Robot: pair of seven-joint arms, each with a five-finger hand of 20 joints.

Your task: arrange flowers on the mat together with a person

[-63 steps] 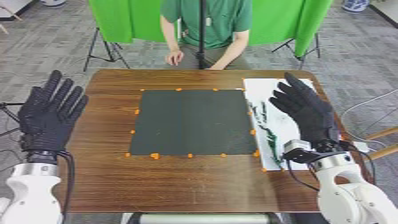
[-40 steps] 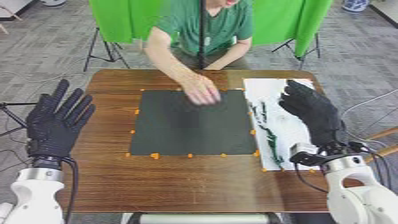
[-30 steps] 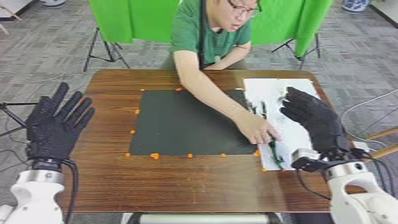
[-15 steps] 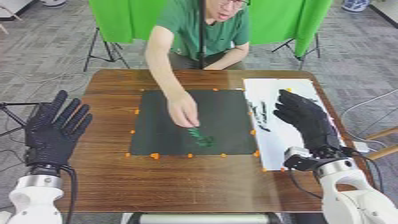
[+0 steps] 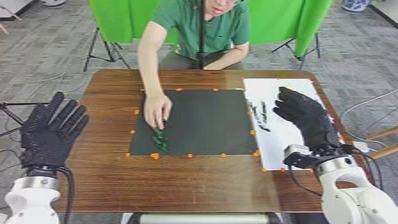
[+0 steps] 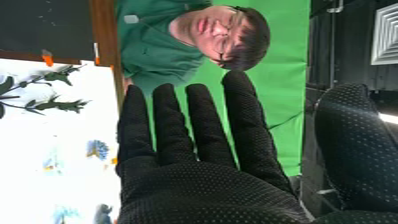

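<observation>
Sprig (image 5: 160,142) brought to the left part of the dark mat (image 5: 213,125)

The person's hand (image 5: 157,109) has carried it off the white sheet (image 5: 282,152) at the right of the frame, across the mat's middle, to a spot near the mat's left edge. The arrangement thus appears to be starting, with this piece as its first; the person seems to be settling its position. The robot's turn probably comes next, from the stems (image 5: 260,115) and blue flower (image 6: 98,149) on the sheet.

The left hand (image 5: 51,132), at the left of the frame, is spread wide and empty. The right hand (image 5: 305,120), over the sheet's right side, is also empty, its fingers straight and its thumb well apart.

The person's fingers cover the sprig's upper end, so whether they pinch it or merely touch it cannot be told. In the head view the right hand hides part of the sheet, and the remaining stems blur into dark strokes. In the right wrist view a stem is cut off by the border, and pale blossoms (image 6: 53,164) nearly wash out against the white.
</observation>
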